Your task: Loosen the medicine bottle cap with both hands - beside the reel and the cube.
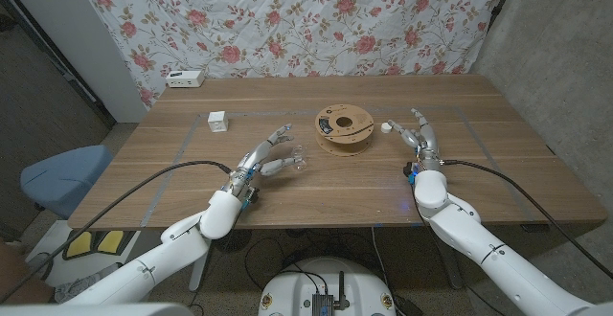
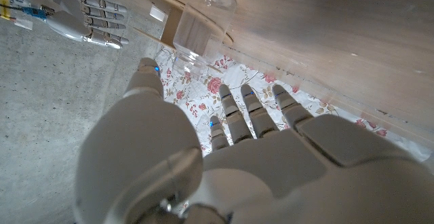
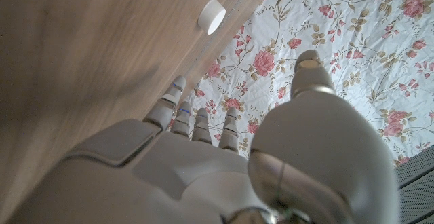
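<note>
floral cloth hangs behind the wooden table (image 1: 479, 163). the clear bottle (image 1: 299, 156) stands just left of the reel (image 1: 343, 128), the cube (image 1: 217, 121) farther left. its white cap (image 1: 385, 126) already lies off it, right of the reel, close to the right hand (image 1: 421, 139). the left hand (image 1: 263, 163) is beside the bottle with fingers spread, gripping nothing; the right hand is likewise apart and empty. judging by this, the loosening looks done; best draw both hands back without nudging the bottle.

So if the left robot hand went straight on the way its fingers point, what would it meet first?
Probably the clear medicine bottle, standing just ahead of the left robot hand; the gap between them is hard to judge.
</note>
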Robot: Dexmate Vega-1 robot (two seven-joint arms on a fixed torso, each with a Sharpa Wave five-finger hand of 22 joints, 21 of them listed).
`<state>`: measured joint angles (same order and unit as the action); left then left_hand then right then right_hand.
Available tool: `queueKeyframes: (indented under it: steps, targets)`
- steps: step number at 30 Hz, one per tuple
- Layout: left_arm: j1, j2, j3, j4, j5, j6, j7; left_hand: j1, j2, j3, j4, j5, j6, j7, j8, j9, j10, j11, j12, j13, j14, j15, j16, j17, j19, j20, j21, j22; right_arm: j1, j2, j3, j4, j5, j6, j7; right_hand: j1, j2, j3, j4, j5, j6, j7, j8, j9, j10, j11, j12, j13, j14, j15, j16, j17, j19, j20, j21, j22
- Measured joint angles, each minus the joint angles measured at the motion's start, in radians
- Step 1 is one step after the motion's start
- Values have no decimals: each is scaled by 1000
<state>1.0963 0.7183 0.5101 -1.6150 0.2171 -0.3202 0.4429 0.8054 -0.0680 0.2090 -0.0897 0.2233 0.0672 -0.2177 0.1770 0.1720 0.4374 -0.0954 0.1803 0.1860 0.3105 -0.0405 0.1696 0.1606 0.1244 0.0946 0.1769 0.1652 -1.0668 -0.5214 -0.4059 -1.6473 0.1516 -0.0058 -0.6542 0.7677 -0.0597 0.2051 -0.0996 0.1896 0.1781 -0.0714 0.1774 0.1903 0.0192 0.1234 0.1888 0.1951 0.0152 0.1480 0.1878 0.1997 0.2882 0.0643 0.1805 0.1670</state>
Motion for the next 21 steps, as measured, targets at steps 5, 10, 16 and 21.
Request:
queueKeyframes:
  steps: [5,10,16,21]
  targets:
    - [6,2,-15,-9,-12,-15,-2,-11,2,-3,3,0,0,0,0,0,-6,-4,0,0,-9,-2,0,0,-7,-7,0,0,-8,-14,6,-20,6,-6,14,-6,2,-1,-1,0,-13,-1,0,0,1,1,0,0,-15,-4,0,0,-9,-9,0,0]
    - [11,-4,-32,-13,-29,-35,-2,-20,4,-7,7,0,0,0,0,0,-14,-1,0,0,-20,1,0,0,-13,-13,0,0,-16,-28,12,-41,10,-7,29,-19,4,-5,3,0,-22,13,0,0,8,7,4,0,-21,-11,0,0,-11,-11,0,0]
    - [10,-14,-48,-12,-62,-70,-13,-32,5,-15,15,0,0,0,0,3,-35,-1,0,0,-35,0,0,0,-23,-13,0,0,-25,-42,20,-62,17,-7,47,-32,8,-11,9,0,-23,24,0,0,11,11,8,0,-21,-11,0,0,-9,-20,0,0]
    - [6,-20,-62,-6,-101,-99,-37,-38,12,-19,19,0,2,2,4,3,-48,1,0,0,-46,0,0,5,-29,-7,0,4,-37,-58,30,-89,23,-6,60,-51,14,-16,14,0,-23,24,0,0,15,7,8,0,-19,-23,0,0,-7,-25,0,0]
